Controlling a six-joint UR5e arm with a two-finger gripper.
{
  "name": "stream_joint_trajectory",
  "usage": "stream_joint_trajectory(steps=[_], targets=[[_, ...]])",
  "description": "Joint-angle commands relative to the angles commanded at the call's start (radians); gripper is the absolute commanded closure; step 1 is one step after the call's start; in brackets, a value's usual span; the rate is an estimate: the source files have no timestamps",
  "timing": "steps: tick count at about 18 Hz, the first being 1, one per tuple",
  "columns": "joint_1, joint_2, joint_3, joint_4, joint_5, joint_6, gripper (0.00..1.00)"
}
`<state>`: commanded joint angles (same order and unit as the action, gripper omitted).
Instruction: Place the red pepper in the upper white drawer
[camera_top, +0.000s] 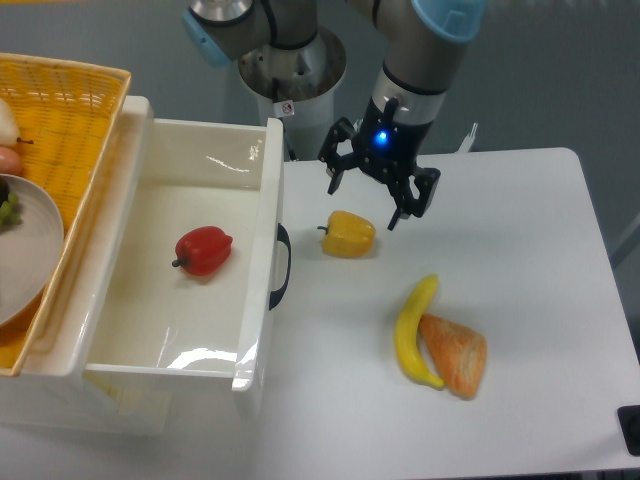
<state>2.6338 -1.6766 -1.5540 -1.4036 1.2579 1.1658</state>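
Note:
The red pepper (203, 249) lies on the floor of the upper white drawer (120, 300), which is pulled open with its black handle (280, 266) facing the table. My gripper (372, 198) hangs open above the table, to the right of the drawer and just above and behind the yellow pepper (349, 234). Nothing is held between its fingers.
A banana (413, 331) and a piece of bread (455, 353) lie together on the white table (520, 260) at the right. A yellow wicker basket (70, 110) with a plate (25, 250) sits left of the drawer. The arm's base (292, 70) stands behind.

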Motion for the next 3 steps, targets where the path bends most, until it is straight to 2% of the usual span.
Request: stream_joint_trajectory(steps=[3], targets=[[-0.005,-0.005,0.009,0.008,0.000,0.000,0.00]])
